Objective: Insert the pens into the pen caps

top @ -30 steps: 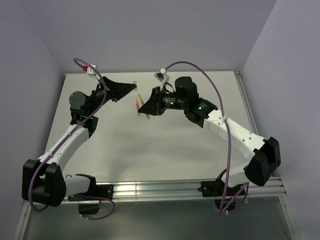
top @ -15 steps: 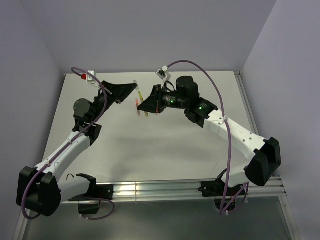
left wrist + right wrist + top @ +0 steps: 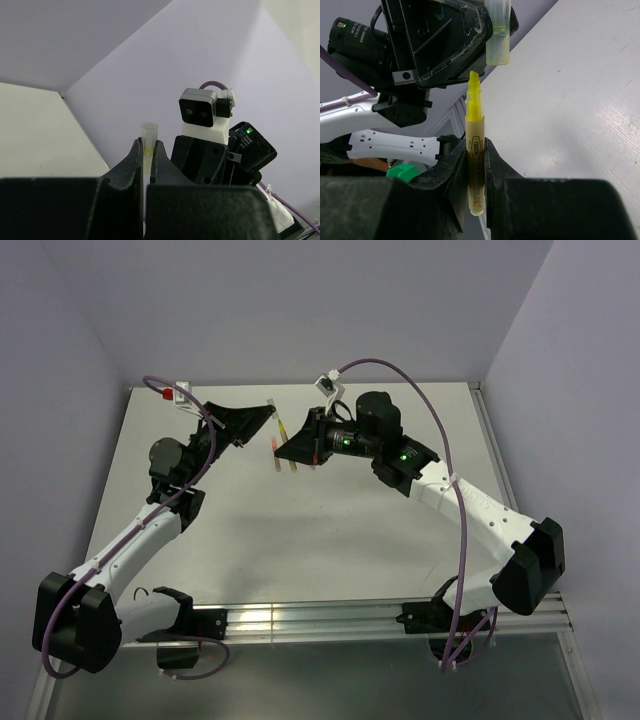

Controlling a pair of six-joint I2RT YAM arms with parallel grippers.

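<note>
Pinching the yellow-green pen point(image 3: 474, 117) around its lower barrel, the right pincer point(image 3: 474, 150) is holding it with the bare chisel tip pointing at the cream-yellow cap point(image 3: 497, 45). In the right wrist view that cap is sitting just beyond the tip and slightly to one side, apparently not touching it. The left pincer point(image 3: 148, 148) is pressing its fingers onto the cap's body, leaving the rimmed mouth sticking out past the fingertips toward the other arm. Both pieces are being held in the air over the far part of the surface point(image 3: 330, 530). The pen is looking light and stiff, and its smooth plastic barrel is likely to slide or twist between the pads if pushed off-axis, so a grip well back from the tip is suiting it. The cap is looking tiny, thin-walled and easy to tip, so holding it away from the mouth is keeping the opening free. The mating is probably calling for a small sideways correction first, then a straight, gentle push.
</note>
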